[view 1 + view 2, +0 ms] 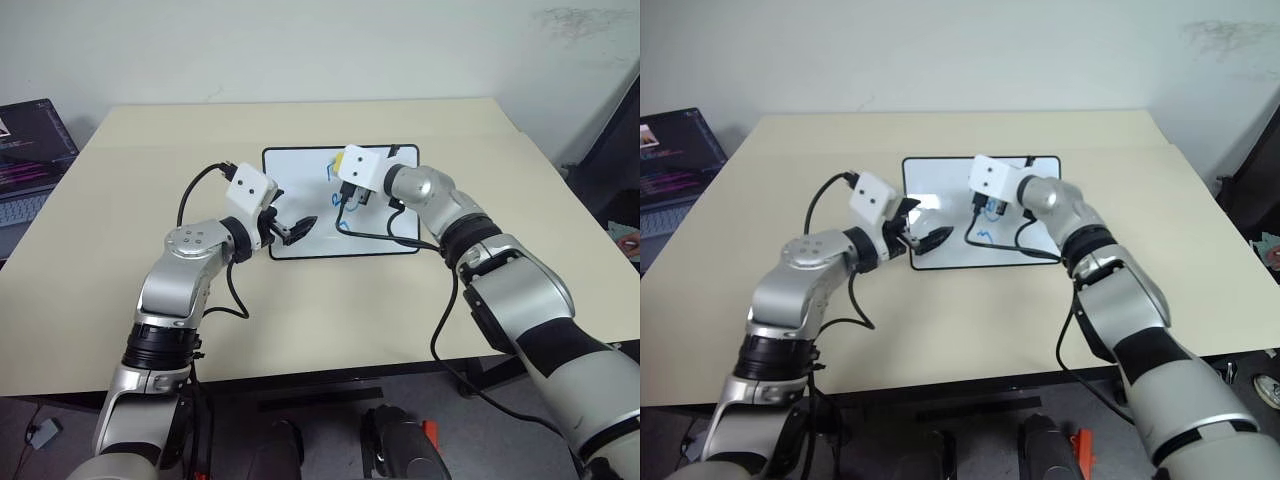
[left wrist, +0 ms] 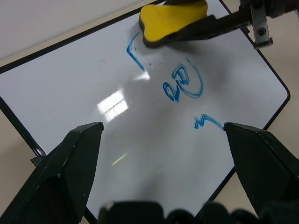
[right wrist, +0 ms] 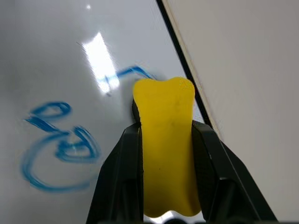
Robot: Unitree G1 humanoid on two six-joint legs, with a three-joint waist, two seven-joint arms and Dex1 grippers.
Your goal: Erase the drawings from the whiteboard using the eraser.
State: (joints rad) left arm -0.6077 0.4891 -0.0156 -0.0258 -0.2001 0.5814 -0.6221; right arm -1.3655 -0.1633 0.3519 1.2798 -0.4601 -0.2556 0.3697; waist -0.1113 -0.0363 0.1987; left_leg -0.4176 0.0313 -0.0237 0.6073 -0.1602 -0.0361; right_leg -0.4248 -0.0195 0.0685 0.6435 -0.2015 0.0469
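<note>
The whiteboard [image 1: 300,175] lies flat in the middle of the beige table. The drawings are blue marker: a partly wiped stroke [image 2: 134,53], a swirl [image 2: 183,84] and a small squiggle [image 2: 205,122]. My right gripper [image 3: 164,128] is shut on the yellow eraser [image 3: 166,140]. The eraser [image 2: 170,18] presses on the board at the far end of the partly wiped stroke, close to the board's black frame. My left gripper [image 2: 163,135] is open with nothing between its fingers, hovering over the board's near left part [image 1: 298,230].
A laptop [image 1: 25,150] sits off the table's left side. Black cables loop from both wrists over the table near the board. Bare tabletop [image 1: 130,200] surrounds the board on all sides. The table's front edge [image 1: 300,378] runs just past my elbows.
</note>
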